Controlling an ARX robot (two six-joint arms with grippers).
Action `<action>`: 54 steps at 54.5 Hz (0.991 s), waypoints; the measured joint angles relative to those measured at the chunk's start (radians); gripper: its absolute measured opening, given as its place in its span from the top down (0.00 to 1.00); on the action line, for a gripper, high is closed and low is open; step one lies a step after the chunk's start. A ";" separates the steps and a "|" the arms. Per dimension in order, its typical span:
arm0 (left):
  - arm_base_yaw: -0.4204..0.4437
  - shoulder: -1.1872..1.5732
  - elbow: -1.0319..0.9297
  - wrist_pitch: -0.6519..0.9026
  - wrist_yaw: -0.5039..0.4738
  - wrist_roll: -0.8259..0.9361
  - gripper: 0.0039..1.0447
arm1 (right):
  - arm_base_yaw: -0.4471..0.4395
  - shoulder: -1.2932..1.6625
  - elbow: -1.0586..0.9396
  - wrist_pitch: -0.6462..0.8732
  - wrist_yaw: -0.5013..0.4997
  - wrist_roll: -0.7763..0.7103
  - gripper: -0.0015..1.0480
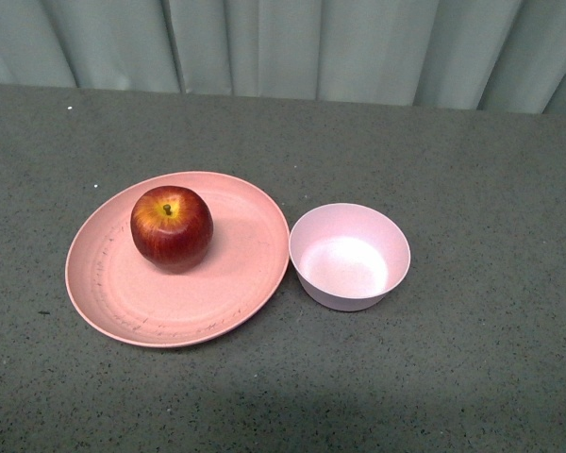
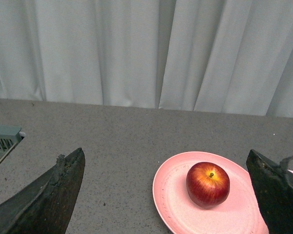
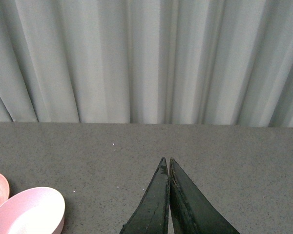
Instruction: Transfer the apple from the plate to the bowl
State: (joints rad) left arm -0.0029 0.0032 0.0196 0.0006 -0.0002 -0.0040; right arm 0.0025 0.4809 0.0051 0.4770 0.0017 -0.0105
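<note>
The dark-red apple (image 1: 172, 226) sits upright on the wide salmon-pink plate (image 1: 231, 293), stem up. Just right of the plate stands the small pale-pink bowl (image 1: 349, 256), with nothing in it. Neither arm shows in the front view. In the left wrist view the apple (image 2: 208, 185) rests on the plate (image 2: 171, 195) ahead of my left gripper (image 2: 166, 161), which is open, its dark fingers (image 2: 53, 195) spread wide and apart from the apple. My right gripper (image 3: 166, 160) is shut on nothing above bare tabletop, with the bowl (image 3: 29, 210) off to one side.
The grey speckled tabletop (image 1: 472, 170) runs back to a pale pleated curtain (image 1: 283, 47). A grey-green device edge (image 2: 2, 139) shows at the border of the left wrist view.
</note>
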 joint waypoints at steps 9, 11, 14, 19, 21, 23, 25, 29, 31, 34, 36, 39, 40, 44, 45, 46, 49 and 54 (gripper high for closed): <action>0.000 0.000 0.000 0.000 0.000 0.000 0.06 | 0.000 -0.101 0.000 -0.097 0.000 0.000 0.99; 0.000 0.000 0.000 0.000 0.000 0.000 0.06 | 0.000 -0.115 0.000 -0.110 0.000 0.000 0.99; 0.000 0.000 0.000 0.000 0.000 0.000 0.06 | 0.000 -0.137 0.000 -0.131 0.000 0.000 0.99; 0.000 0.000 0.000 0.000 0.000 0.000 0.06 | 0.000 -0.172 0.000 -0.166 0.000 0.000 0.99; 0.000 0.000 0.000 0.000 0.000 0.000 0.06 | 0.000 -0.187 0.000 -0.180 0.000 0.000 0.99; 0.000 0.000 0.000 0.000 0.000 0.000 0.06 | 0.000 -0.204 0.000 -0.198 0.000 0.000 0.99; 0.000 0.000 0.000 0.000 0.000 0.000 0.06 | 0.000 -0.221 0.000 -0.214 0.000 0.000 0.99; 0.000 0.000 0.000 0.000 0.000 0.000 0.06 | 0.000 -0.243 0.000 -0.235 0.000 0.000 0.99; 0.000 0.000 0.000 0.000 0.000 0.000 0.06 | 0.000 -0.251 0.000 -0.244 0.000 0.000 0.99; 0.000 0.000 0.000 0.000 0.000 0.000 0.06 | 0.000 -0.270 0.000 -0.263 0.000 0.000 0.99; 0.000 0.000 0.000 0.000 0.000 0.000 0.06 | 0.000 -0.283 0.000 -0.275 0.000 0.000 0.99; 0.000 0.000 0.000 0.000 0.000 0.000 0.06 | 0.000 -0.296 0.000 -0.289 0.000 0.000 0.99; 0.000 0.000 0.000 0.000 0.000 0.000 0.06 | 0.000 -0.301 0.000 -0.293 0.000 0.000 0.99; 0.000 0.000 0.000 0.000 0.000 0.000 0.06 | 0.000 -0.332 0.000 -0.325 0.000 0.000 0.99; 0.000 0.000 0.000 0.000 0.000 0.000 0.06 | 0.000 -0.370 0.001 -0.384 0.000 0.000 0.99; 0.000 0.000 0.000 0.000 0.000 0.000 0.06 | 0.000 -0.399 0.001 -0.422 -0.001 0.000 0.99; 0.000 0.000 0.000 0.000 -0.001 0.000 0.06 | 0.000 -0.458 0.001 -0.470 -0.002 0.000 0.99; 0.000 0.000 0.000 0.000 0.000 0.000 0.06 | 0.000 -0.476 0.001 -0.475 -0.003 0.000 0.99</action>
State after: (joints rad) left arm -0.0029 0.0029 0.0196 0.0006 -0.0002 -0.0040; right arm 0.0025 0.0051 0.0059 0.0025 -0.0010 -0.0105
